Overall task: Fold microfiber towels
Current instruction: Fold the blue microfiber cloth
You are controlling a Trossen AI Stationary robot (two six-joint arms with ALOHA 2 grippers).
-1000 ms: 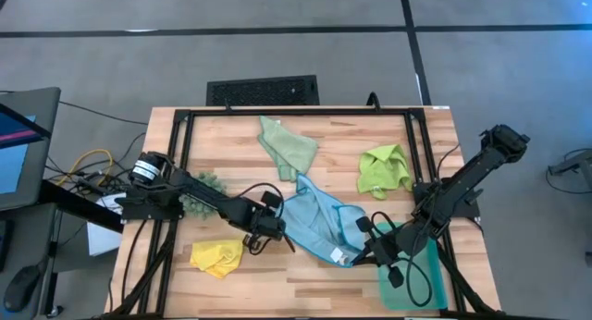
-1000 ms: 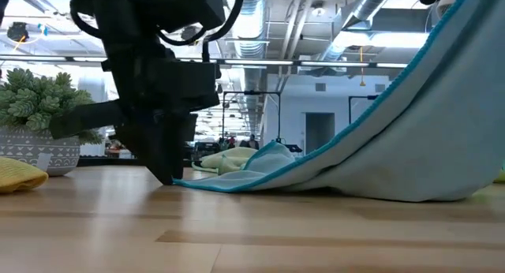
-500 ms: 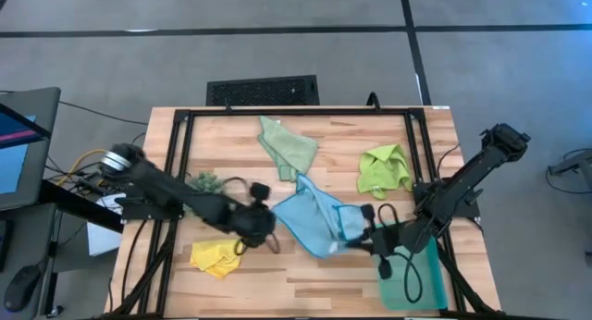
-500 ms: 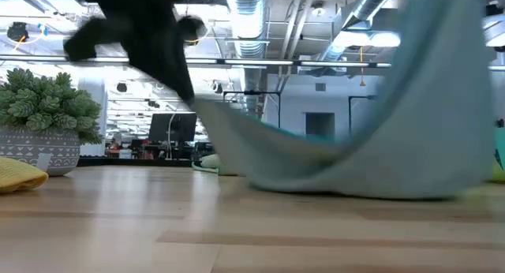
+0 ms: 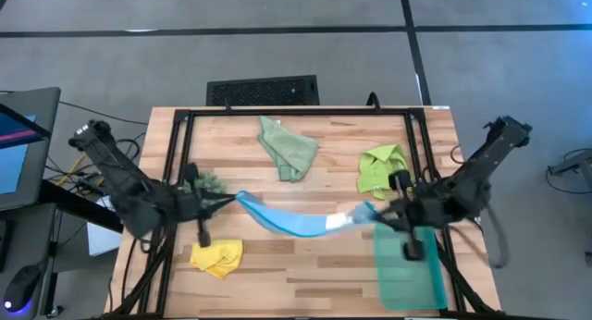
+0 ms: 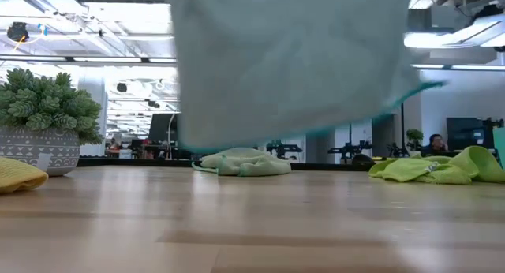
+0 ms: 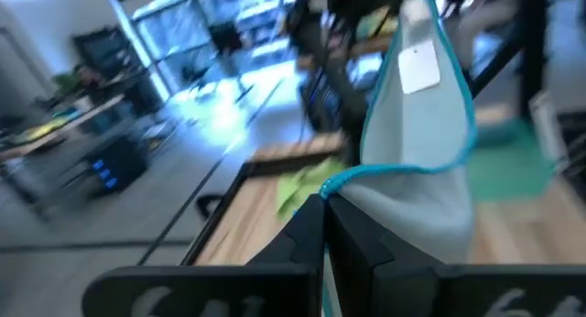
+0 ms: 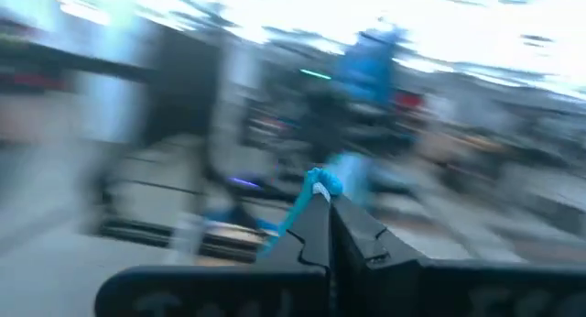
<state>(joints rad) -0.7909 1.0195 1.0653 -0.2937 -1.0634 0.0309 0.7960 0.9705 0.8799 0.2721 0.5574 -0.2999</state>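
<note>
The light blue towel [image 5: 296, 220] hangs stretched in the air above the middle of the tabletop [image 5: 305, 274], pulled out into a long sagging band between the two arms. The left tool [image 5: 231, 199] is clenched on the end of the light blue towel nearest the dark-green spiky clump [image 5: 209, 182]; in the left wrist view its two dark fingers [image 7: 307, 239] pinch the teal-edged hem together, and the cloth with a white label runs away from them toward the other arm. The right tool [image 5: 370, 212] is clenched on the opposite end of the light blue towel, just beside the teal tray [image 5: 412, 276], and the right wrist view shows a tuft of blue cloth caught at its fingertips [image 8: 320, 205]. In the low view the light blue towel fills the upper part of the picture, clear of the wood. The pale sage green towel [image 5: 288, 147] lies crumpled beyond the light blue towel, the lime green towel [image 5: 383, 170] lies bunched beyond its right end, and the yellow towel [image 5: 217, 257] lies crumpled on the near side of its left end, close to the left tool
</note>
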